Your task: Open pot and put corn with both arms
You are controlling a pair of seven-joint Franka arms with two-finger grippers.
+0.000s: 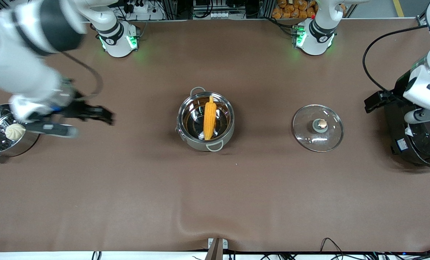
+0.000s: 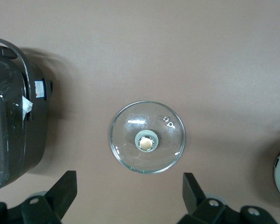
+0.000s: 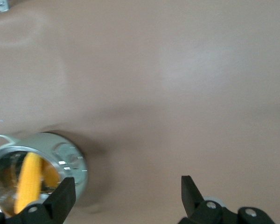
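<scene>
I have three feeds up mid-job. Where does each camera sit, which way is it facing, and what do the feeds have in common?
Front view: high across the table, facing both bases; shows the pot holding the corn, the lid on the table, the right claw and the left claw.
Left wrist view: looks straight down on the lid, with the open left claw and the rice cooker.
Right wrist view: looks down at the table, with the open right claw, the pot and the corn.
Shared: front and left wrist show the lid; front and right wrist show the pot.
</scene>
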